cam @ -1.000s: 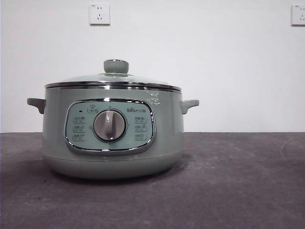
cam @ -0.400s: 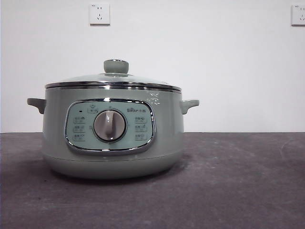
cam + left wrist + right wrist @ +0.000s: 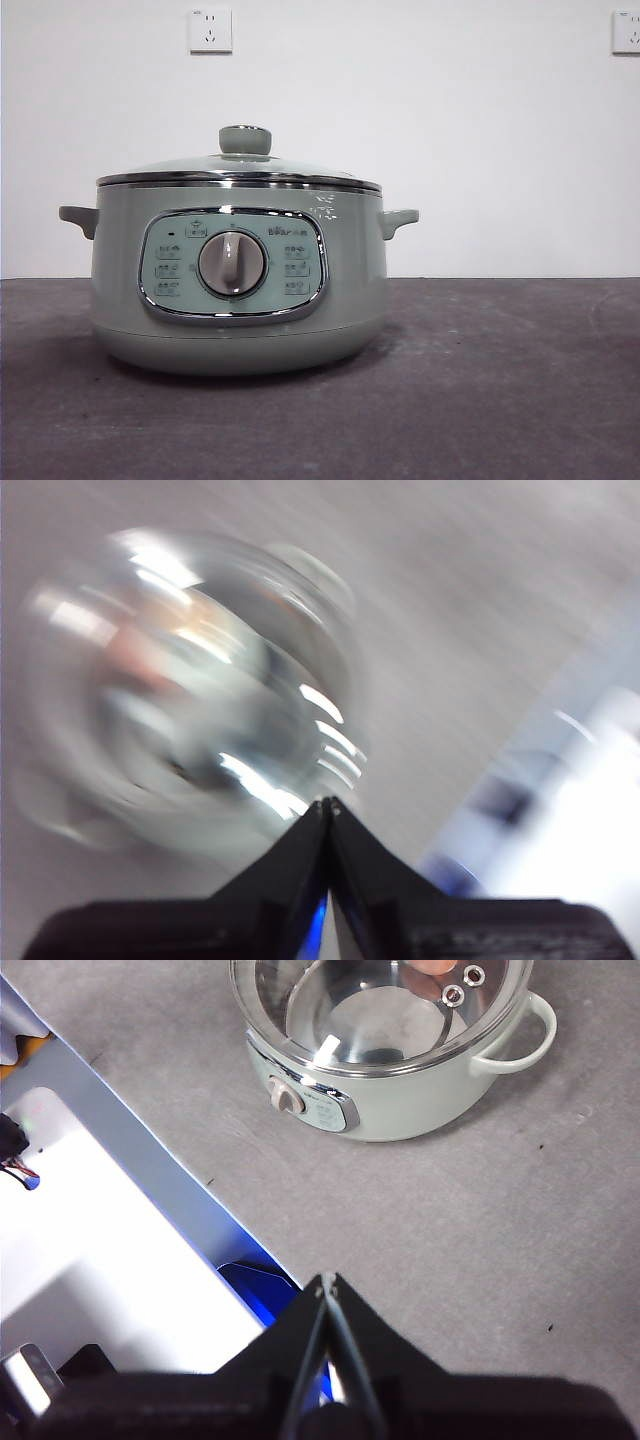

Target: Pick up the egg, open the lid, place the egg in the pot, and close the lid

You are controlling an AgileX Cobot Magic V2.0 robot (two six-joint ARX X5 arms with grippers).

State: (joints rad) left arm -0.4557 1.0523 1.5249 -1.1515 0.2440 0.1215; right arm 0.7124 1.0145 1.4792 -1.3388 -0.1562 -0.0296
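Egg (image 3: pixel 435 965) is the hard one to place: from my right wrist I see only a small peach-orange patch through the glass at the picture's edge, and my left wrist shows a smeared orange blotch inside a round shiny shape, so I judge it lies inside the pot (image 3: pixel 240 330) under the lid (image 3: pixel 240 168), though I cannot be sure. Across the last second the front view has hardly altered: the pot sits in the same place on the table (image 3: pixel 500 380), shifted a hair at most, with the lid seated flat on its rim and the knob (image 3: pixel 244 140) upright, and no arm shows there. What is different is motion: my left wrist picture is streaked with blur, so I take it that this arm is swinging fast, high over the pot. My left claw (image 3: pixel 328 802) has its jaws pressed together on nothing. My right claw (image 3: pixel 328 1278) is likewise pressed together and empty, hanging well away from the pot over bare table, near the table's edge. If the orange patch is indeed the egg, then every step looks done and my arms need only clear away; if not, I must find it before touching the lid.
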